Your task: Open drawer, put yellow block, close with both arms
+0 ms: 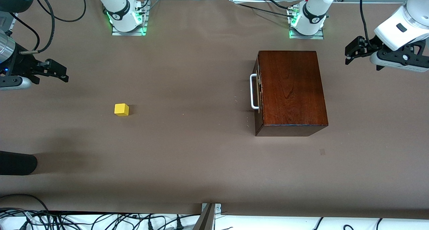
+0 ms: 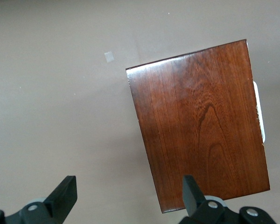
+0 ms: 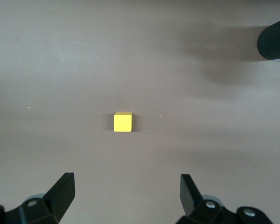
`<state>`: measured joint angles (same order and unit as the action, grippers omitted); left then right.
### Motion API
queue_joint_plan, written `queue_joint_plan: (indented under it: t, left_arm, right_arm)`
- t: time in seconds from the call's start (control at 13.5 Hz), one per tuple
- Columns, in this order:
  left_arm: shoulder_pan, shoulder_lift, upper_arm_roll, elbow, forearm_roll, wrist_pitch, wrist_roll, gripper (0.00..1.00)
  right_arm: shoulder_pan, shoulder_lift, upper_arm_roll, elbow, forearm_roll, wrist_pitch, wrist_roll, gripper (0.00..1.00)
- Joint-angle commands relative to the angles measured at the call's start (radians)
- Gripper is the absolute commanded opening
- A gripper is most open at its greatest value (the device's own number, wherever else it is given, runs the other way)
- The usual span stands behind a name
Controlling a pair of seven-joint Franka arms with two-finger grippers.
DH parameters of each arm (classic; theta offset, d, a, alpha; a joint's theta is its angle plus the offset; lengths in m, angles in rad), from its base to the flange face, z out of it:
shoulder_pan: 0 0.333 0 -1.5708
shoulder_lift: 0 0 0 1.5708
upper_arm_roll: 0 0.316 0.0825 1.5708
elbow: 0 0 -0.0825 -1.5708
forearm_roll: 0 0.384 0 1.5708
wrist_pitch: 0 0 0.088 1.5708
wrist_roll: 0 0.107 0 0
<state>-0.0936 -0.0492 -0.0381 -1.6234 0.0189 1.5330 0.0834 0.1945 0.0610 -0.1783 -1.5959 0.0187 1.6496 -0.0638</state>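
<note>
The dark reddish-brown wooden box [image 1: 291, 89] stands toward the left arm's end of the table. Its drawer is shut, and the white bar handle [image 1: 254, 91] faces the right arm's end. The yellow block [image 1: 121, 109] lies alone on the table toward the right arm's end. My left gripper [image 1: 352, 54] is open and empty, up over the table beside the box. In the left wrist view [image 2: 128, 182] the box [image 2: 200, 121] and handle [image 2: 259, 112] show. My right gripper [image 1: 58, 71] is open and empty, up over the table's end. In the right wrist view [image 3: 126, 179] the block [image 3: 122, 122] shows.
A black rounded object [image 1: 16, 163] reaches in at the right arm's end, nearer the front camera than the block; it also shows in the right wrist view [image 3: 275, 39]. A small grey patch [image 1: 322, 152] lies on the brown table cover. Cables run along the near edge.
</note>
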Motion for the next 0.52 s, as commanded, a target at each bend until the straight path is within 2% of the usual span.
queue_joint_plan:
  t: [0.0,0.44]
  left_arm:
    - [-0.012,0.016,0.007,0.033,0.001,-0.030,0.006,1.00]
    - [-0.017,0.015,0.006,0.036,0.001,-0.044,0.007,1.00]
  right_arm:
    - [-0.007,0.008,0.005,0.019,0.004,-0.005,-0.005,1.00]
    - [-0.006,0.008,0.006,0.019,0.006,-0.004,-0.005,1.00]
